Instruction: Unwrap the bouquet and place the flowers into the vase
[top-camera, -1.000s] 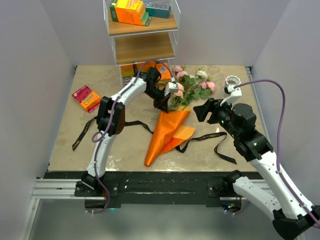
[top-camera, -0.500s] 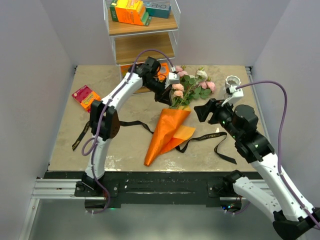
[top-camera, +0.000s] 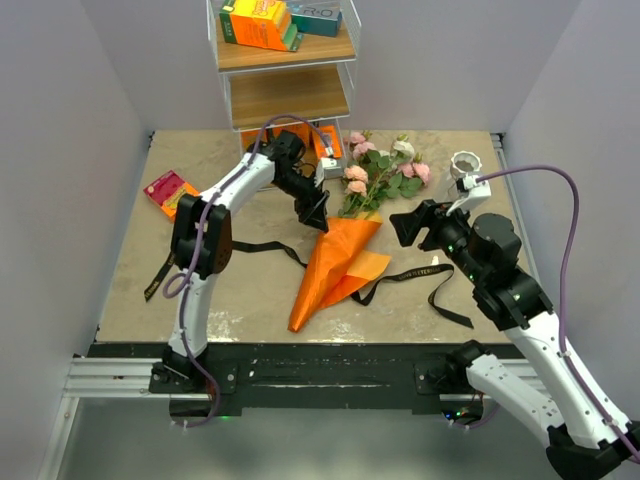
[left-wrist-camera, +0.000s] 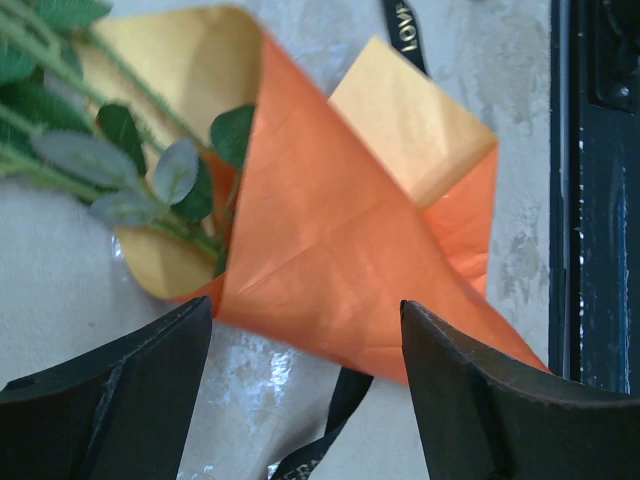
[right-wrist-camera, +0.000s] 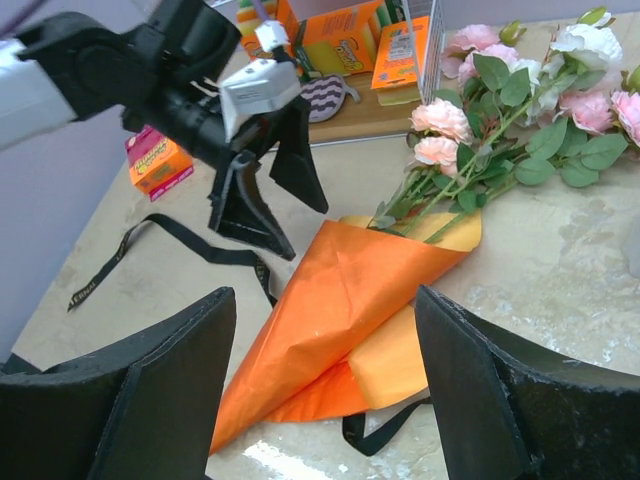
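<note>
**Q:** Which step is being worked on?

**A:** The unwrapping, by my reading. The bouquet (top-camera: 350, 225) is lying mid-worktop, its flowers (top-camera: 385, 175) pointing toward the far edge. Their stems are still sitting inside the orange paper (top-camera: 335, 262), which is folded into a cone. The black ribbon (top-camera: 420, 272) is trailing loose across the worktop (top-camera: 220, 290) toward the near edge.

**Q:** What are the grippers doing?

**A:** The left gripper (top-camera: 316, 210) is hovering just beside the cone's mouth, fingers spread and gripping nothing. The right gripper (top-camera: 405, 222) is waiting on the cone's other side, also spread wide and empty.

**Q:** What is the next move calling for?

**A:** Probably one gripper pinning the paper while the other is drawing the stems out without crushing the heads.

**Q:** And the containers?

**A:** The vase (top-camera: 465, 161) is standing upright near the far right corner with no stems in it. The shelf (top-camera: 300, 95) at the far edge is carrying boxes (top-camera: 258, 22) on its top tier.
</note>
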